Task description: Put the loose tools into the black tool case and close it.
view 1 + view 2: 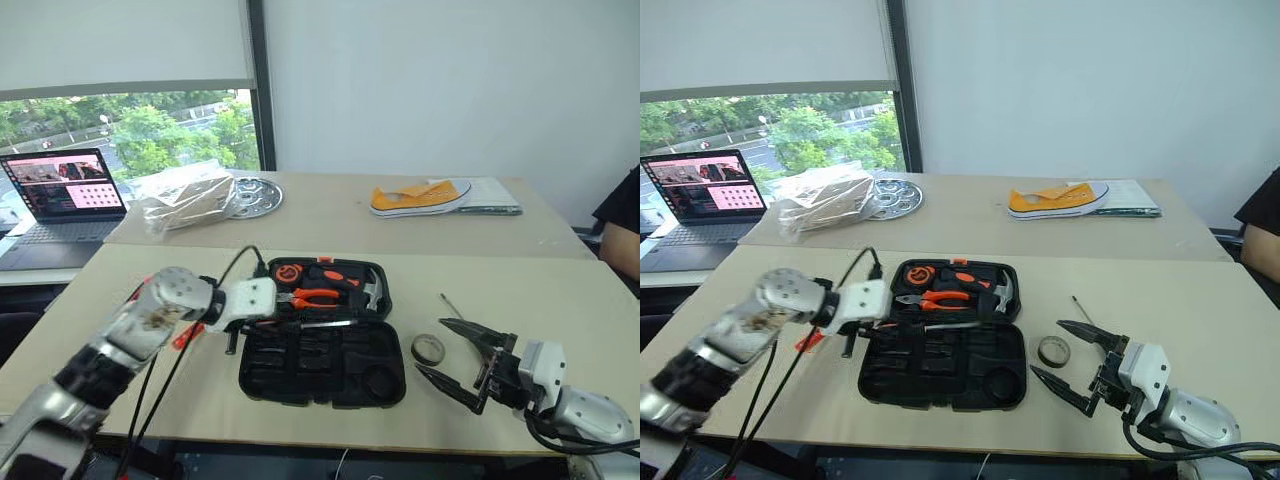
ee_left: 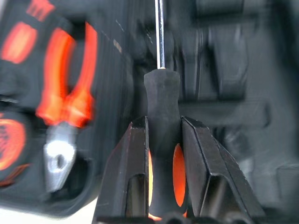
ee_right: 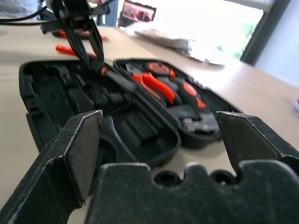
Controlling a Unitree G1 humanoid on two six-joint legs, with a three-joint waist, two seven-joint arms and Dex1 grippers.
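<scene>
The black tool case point(image 1: 320, 372) lies open in the middle of the near table. Its far half holds orange-handled pliers point(image 1: 315, 297) and a hammer point(image 1: 372, 290). My left gripper point(image 1: 272, 322) is shut on a black-and-orange screwdriver point(image 2: 161, 93) at the case's left side. The steel shaft point(image 1: 328, 323) lies along the hinge line. My right gripper point(image 1: 455, 362) hovers open and empty right of the case. The grey tape roll point(image 1: 428, 348) lies just beside it. A second thin screwdriver shaft point(image 1: 452, 305) lies behind the roll. An orange tool point(image 1: 185, 335) lies left of the case.
A laptop is on a separate table at the left; on the far table are a crumpled plastic bag point(image 1: 185, 200), a metal disc point(image 1: 255, 195), an orange-and-white shoe point(image 1: 420, 197) and papers point(image 1: 492, 195). A person's dark sleeve point(image 1: 625, 215) shows at the right edge. Black cables point(image 1: 235, 270) trail from my left arm.
</scene>
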